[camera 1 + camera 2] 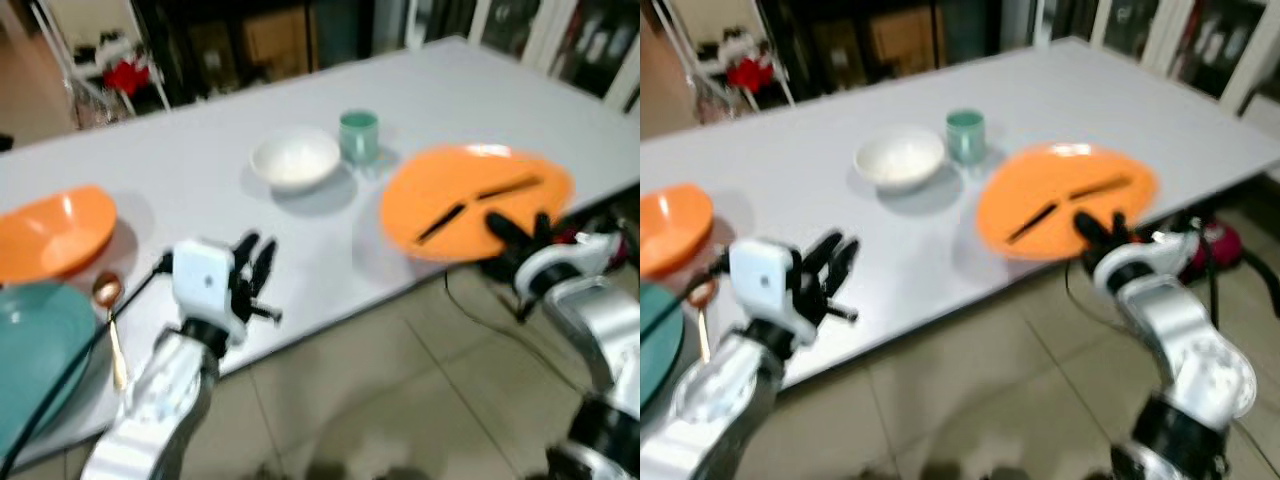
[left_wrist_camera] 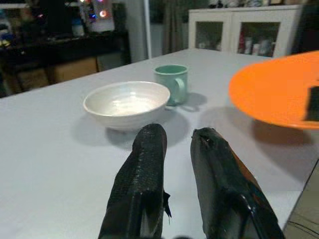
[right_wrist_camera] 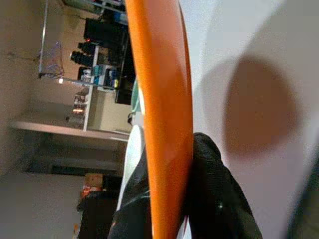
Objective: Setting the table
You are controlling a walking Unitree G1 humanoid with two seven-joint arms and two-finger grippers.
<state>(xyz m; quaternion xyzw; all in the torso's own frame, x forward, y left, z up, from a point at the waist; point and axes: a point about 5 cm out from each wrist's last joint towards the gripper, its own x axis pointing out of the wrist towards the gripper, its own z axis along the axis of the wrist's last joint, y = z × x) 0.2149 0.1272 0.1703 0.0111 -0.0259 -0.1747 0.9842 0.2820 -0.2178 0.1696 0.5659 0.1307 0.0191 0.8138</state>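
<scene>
Orange plate [image 1: 470, 195]: rigid and probably light, plastic by its matte look, so little risk of breaking but a smooth rim likely to slip. Best taken at the near edge, one finger above and one below. Already so gripped: right pincer [image 1: 520, 232] clamped on the near rim, the edge seen pinched between its black fingers [image 3: 209, 189] in the right wrist view. Two dark strips [image 1: 480, 200], probably tape, stuck flat on top, so not liable to roll off if tilted.

Round, shallow, bright orange, held just above the counter [image 1: 200, 170] at its near edge, casting a round shadow below. Beside it a green mug [image 1: 359, 135] and a white bowl [image 1: 295, 158].

Left pincer [image 1: 255, 270] over the counter's near edge, fingers close together with a narrow gap, holding nothing.
</scene>
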